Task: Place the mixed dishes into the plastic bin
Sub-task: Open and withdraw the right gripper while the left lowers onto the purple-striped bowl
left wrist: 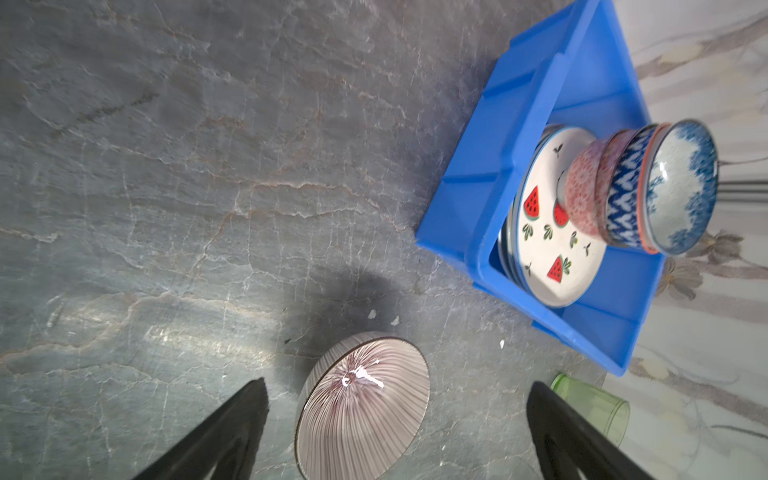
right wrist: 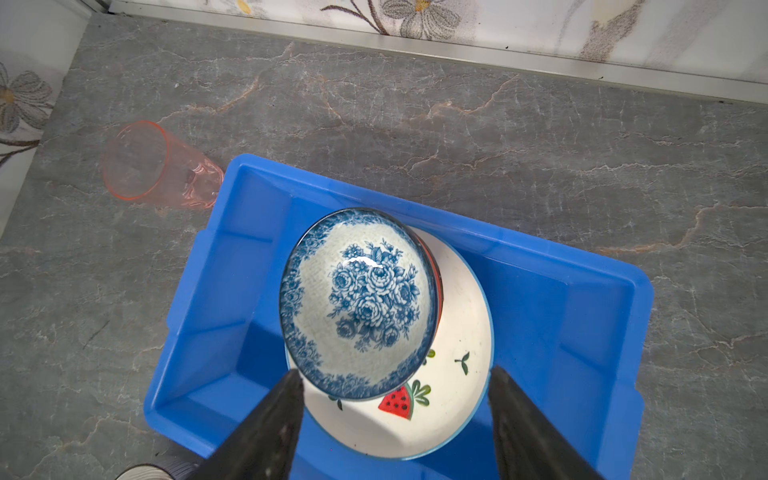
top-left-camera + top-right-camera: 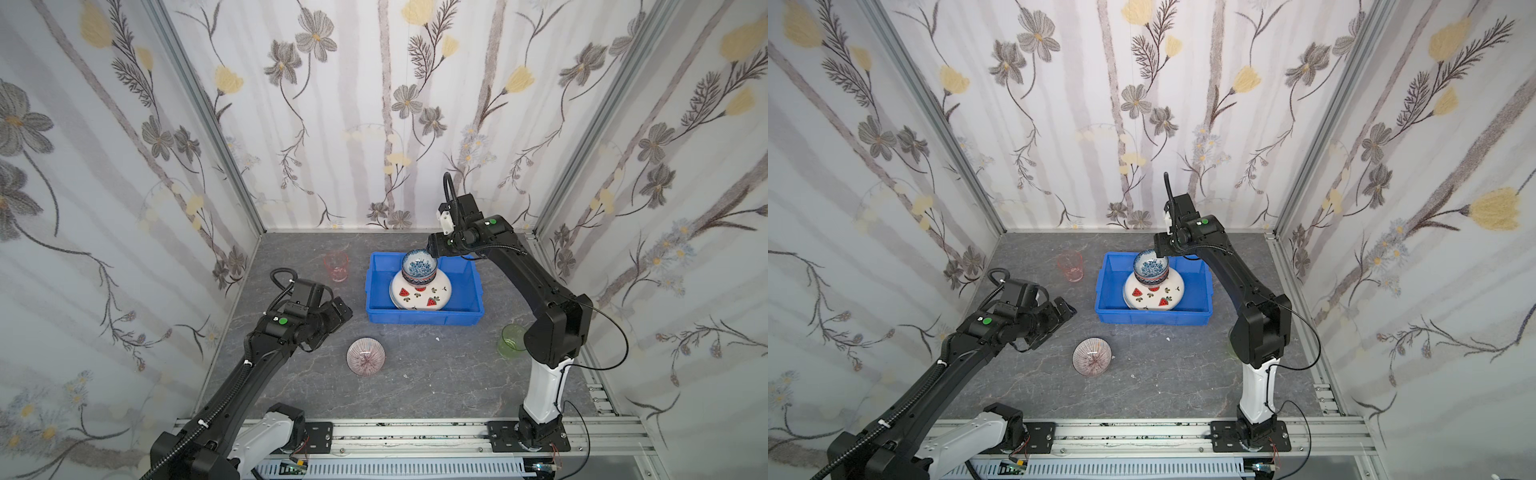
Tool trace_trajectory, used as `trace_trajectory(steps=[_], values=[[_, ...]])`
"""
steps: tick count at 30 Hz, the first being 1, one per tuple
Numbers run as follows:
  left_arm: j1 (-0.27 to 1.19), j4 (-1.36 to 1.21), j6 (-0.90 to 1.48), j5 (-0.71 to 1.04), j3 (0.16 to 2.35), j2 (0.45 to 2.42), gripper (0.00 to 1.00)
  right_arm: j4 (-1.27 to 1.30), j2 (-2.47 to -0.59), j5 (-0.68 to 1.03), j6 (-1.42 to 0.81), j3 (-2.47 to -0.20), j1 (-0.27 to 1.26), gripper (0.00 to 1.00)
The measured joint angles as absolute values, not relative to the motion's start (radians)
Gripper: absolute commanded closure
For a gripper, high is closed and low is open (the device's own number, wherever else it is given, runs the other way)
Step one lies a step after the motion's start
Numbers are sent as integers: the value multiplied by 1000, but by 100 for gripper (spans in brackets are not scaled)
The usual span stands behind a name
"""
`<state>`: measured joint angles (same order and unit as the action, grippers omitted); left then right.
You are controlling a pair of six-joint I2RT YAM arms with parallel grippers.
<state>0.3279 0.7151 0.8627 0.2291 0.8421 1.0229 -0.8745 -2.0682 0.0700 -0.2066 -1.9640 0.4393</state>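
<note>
Blue plastic takes centre stage: the plastic bin [image 3: 424, 316] sits mid-bench [image 3: 436, 386], holding a stack of plates topped by the watermelon plate [image 3: 420, 297]. On that plate stands a nest of bowls, the blue-flowered bowl [image 2: 361, 299] uppermost. Nesting them looks like a way to save room. The right pincer [image 2: 395, 370] hangs at that bowl's near rim, jaws spread wide, gripping nothing. The left pincer [image 1: 397, 382], equally wide open and empty, faces the red-striped bowl [image 3: 365, 356], probably the next pick. That bowl, the pink cup [image 3: 336, 266] and the green cup [image 3: 510, 340] wait outside the bin on the bench.
</note>
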Motion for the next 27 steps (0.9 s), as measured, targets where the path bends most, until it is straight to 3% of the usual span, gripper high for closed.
trace_trajectory(steps=[5,17,27], values=[[348,772,811,241,802,999,0,-903,-1987,72,-189,-1899,455,0],[553,834,797,187,761,1056,14,-807,-1778,102,-218,-1576,498,0],[575,833,820,132,741,1107,39,-660,-1648,140,-299,-1293,520,0]])
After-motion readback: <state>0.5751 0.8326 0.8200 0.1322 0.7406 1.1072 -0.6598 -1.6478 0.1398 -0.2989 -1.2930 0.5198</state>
